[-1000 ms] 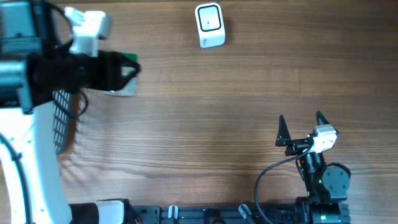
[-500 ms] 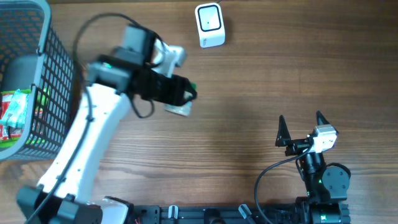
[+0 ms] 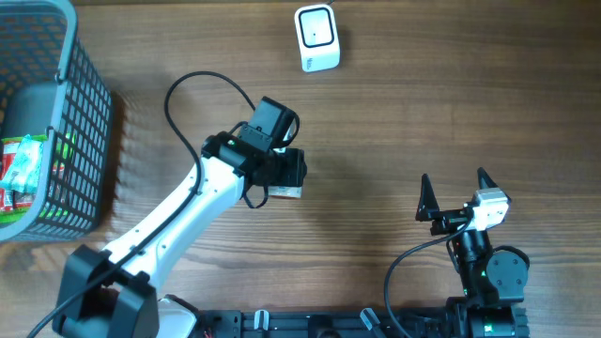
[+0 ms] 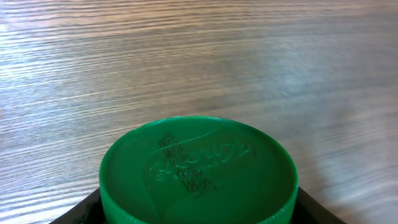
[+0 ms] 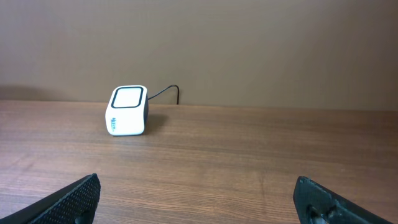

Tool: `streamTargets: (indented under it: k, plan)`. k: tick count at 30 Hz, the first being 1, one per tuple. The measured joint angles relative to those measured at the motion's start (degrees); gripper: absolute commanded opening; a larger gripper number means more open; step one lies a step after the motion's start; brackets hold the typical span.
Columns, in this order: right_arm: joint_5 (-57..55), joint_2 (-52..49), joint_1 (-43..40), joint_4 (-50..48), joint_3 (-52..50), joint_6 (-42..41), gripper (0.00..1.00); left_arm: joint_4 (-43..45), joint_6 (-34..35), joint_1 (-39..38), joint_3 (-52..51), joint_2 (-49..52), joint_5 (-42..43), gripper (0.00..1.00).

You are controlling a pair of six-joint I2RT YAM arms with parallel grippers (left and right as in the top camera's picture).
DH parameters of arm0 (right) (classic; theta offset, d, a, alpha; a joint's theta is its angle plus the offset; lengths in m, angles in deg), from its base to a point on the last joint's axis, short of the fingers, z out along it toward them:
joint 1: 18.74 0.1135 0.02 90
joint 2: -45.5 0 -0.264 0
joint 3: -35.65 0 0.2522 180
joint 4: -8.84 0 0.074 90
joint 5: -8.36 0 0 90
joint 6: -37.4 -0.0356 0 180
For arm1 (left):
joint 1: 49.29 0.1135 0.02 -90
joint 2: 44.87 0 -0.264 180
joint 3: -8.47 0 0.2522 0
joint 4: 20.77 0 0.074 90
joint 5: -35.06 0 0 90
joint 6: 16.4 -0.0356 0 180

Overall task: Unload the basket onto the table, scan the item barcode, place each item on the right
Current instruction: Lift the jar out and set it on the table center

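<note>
1. Two arms work at a wooden table (image 3: 404, 113). The left arm reaches from the bottom-left corner of the overhead view towards the middle of the tabletop.
2. Left gripper (image 3: 283, 173): its jaws are clamped on the item (image 3: 289, 191), which shows from above only as a pale edge just beyond the dark fingers.
3. From the left wrist camera the item fills the lower half of the view. Its round green lid (image 4: 199, 171) faces the lens, with raised lettering and some small dark print that is too blurred to read. A black finger (image 4: 74, 214) presses in at each lower corner.
4. No barcode can be made out in any view.
5. The item is held near the table's centre, below and slightly left of the white scanner (image 3: 316, 38), and well apart from it.
6. The scanner stands at the far edge of the table. In the right wrist view (image 5: 127, 111) its dark-framed window faces upward and a thin cable (image 5: 173, 92) runs off behind it.
7. Right gripper (image 3: 456, 191): its jaws are spread wide and hold nothing, well above the right side of the table. Its fingertips (image 5: 74, 198) sit at the bottom corners of its own camera view.
8. A grey mesh basket (image 3: 83, 141) sits at the left edge of the table, holding red and green packets (image 3: 23, 169).
</note>
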Motion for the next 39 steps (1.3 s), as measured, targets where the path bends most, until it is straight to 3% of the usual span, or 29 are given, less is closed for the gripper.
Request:
streamTargets:
  k: [12, 24, 25, 27, 30, 32, 39]
  plan:
    - [0.0, 0.0, 0.0, 0.0, 0.0, 0.0, 1.0, 3.1, 2.1, -0.1, 0.0, 10.6, -2.2, 0.59]
    - [0.0, 0.0, 0.0, 0.0, 0.0, 0.0, 1.0, 5.3, 2.3, -0.3, -0.4, 13.1, -1.5, 0.63]
    - [0.0, 0.0, 0.0, 0.0, 0.0, 0.0, 1.0, 5.4, 2.3, -0.4, -0.6, 13.4, -1.5, 0.65]
    - [0.0, 0.0, 0.0, 0.0, 0.0, 0.0, 1.0, 5.4, 2.5, -0.4, -0.7, 13.9, -1.2, 0.79]
    - [0.0, 0.0, 0.0, 0.0, 0.0, 0.0, 1.0, 6.1, 2.9, -0.4, -0.8, 14.1, -0.9, 0.86]
    - [0.0, 0.0, 0.0, 0.0, 0.0, 0.0, 1.0, 6.5, 3.0, -0.4, -1.0, 14.2, -0.8, 1.0]
    - [0.0, 0.0, 0.0, 0.0, 0.0, 0.0, 1.0, 6.5, 3.3, -0.4, -1.0, 14.2, -0.6, 1.0]
